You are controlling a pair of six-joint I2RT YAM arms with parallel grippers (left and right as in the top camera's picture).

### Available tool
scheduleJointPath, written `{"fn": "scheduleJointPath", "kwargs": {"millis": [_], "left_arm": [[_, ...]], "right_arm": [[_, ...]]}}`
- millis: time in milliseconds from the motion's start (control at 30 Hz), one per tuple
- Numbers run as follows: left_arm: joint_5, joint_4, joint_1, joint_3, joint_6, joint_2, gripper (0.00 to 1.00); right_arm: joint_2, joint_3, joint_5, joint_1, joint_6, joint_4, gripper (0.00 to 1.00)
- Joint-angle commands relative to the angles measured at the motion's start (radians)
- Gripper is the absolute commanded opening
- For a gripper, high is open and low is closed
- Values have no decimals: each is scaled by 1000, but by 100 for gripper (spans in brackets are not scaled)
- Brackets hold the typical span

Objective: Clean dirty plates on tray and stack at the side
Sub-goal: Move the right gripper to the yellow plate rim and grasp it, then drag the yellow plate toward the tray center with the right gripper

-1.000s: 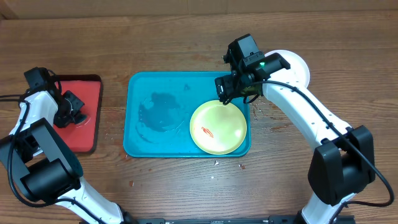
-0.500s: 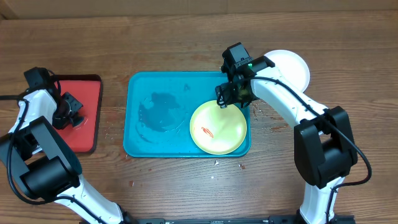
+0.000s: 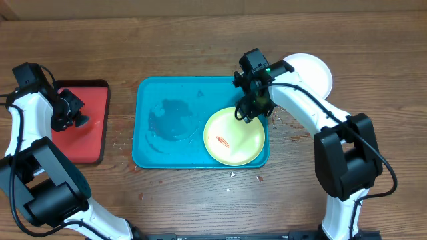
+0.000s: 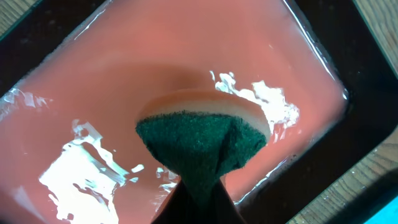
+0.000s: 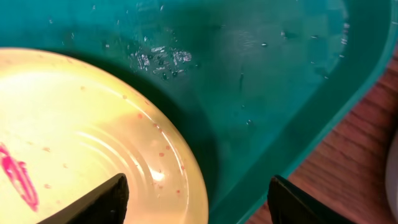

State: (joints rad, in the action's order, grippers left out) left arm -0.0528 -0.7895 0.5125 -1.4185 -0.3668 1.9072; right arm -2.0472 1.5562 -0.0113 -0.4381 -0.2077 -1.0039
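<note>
My right end effector hangs over the far rim of the yellow-green plate, which lies in the near right corner of the tray. It is released. In the wrist view one of its fingers sits above the plate and the other past its edge, over the tray floor, so the rim lies between them with nothing gripped. A red smear shows on the plate, so it is not clean yet.

My left end effector is well apart from all this, over the red tray. It is clenched on a sponge, green scouring side toward the camera, just above a wet floor; I cannot tell if it touches.

The white plate lies on the surface beyond the tray's right end, partly under my right arm, and no smears show on the part I can see. I take that spot as the stack. There is a faint round shape in the tray's left half; I cannot tell whether it is a plate or water.

I judge the step in hand to be steadying the yellow-green plate for scrubbing. Next I would lower and pinch the rim with my right, then bring the sponge across to the smear. The rim is thin and wet, so a shallow bite could slip.
</note>
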Motion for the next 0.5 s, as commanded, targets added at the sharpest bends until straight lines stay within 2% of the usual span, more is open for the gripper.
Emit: {"fn": "scheduleJointPath", "kwargs": {"millis": [0, 167, 200, 333, 367, 400, 467], "left_arm": [[-27, -4, 4, -15, 5, -20, 4], [-27, -7, 4, -15, 8, -20, 4], [-27, -7, 4, -15, 8, -20, 4], [-27, -8, 4, -15, 9, -20, 4], [-27, -8, 4, -15, 10, -20, 4], [-27, -8, 4, -15, 13, -20, 4], [-27, -8, 4, -15, 13, -20, 4]], "right_arm": [[-55, 0, -58, 7, -89, 6, 71], [-74, 0, -72, 7, -89, 7, 69], [-77, 0, -72, 7, -89, 7, 65], [-102, 0, -72, 7, -85, 6, 42], [-104, 0, -72, 7, -79, 7, 34], [-106, 0, -72, 7, -61, 8, 17], [-106, 1, -72, 6, -21, 13, 5]]}}
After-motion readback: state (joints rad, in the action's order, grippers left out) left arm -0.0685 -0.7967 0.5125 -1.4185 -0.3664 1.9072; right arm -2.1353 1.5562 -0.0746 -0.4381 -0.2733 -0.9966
